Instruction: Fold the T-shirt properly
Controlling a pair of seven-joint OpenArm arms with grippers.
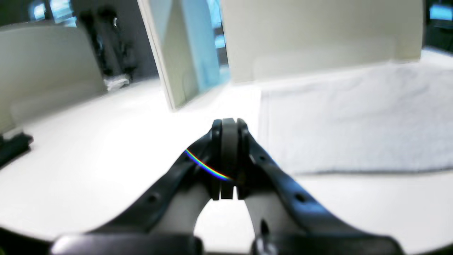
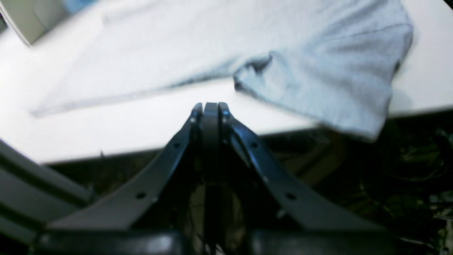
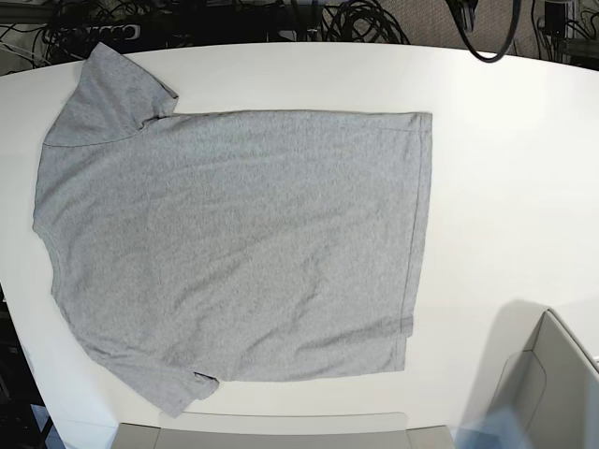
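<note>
The light grey T-shirt [image 3: 234, 243] lies spread flat on the white table [image 3: 505, 187], plain side up, collar end to the left and hem to the right. Only the tips of my left gripper show in the base view, at the top edge. In the left wrist view my left gripper [image 1: 229, 124] is shut and empty above bare table, with the T-shirt's edge [image 1: 354, 120] to its right. In the right wrist view my right gripper [image 2: 211, 106] is shut and empty near the table's edge, apart from the T-shirt [image 2: 318, 78]. One sleeve [image 2: 354, 106] overhangs that edge.
Beige panels [image 1: 318, 35] stand on the table beyond the left gripper, and one shows at the base view's lower right [image 3: 552, 383]. Cables [image 3: 356, 19] lie behind the table's far edge. Dark floor with clutter [image 2: 389, 177] lies below the table edge near the right gripper.
</note>
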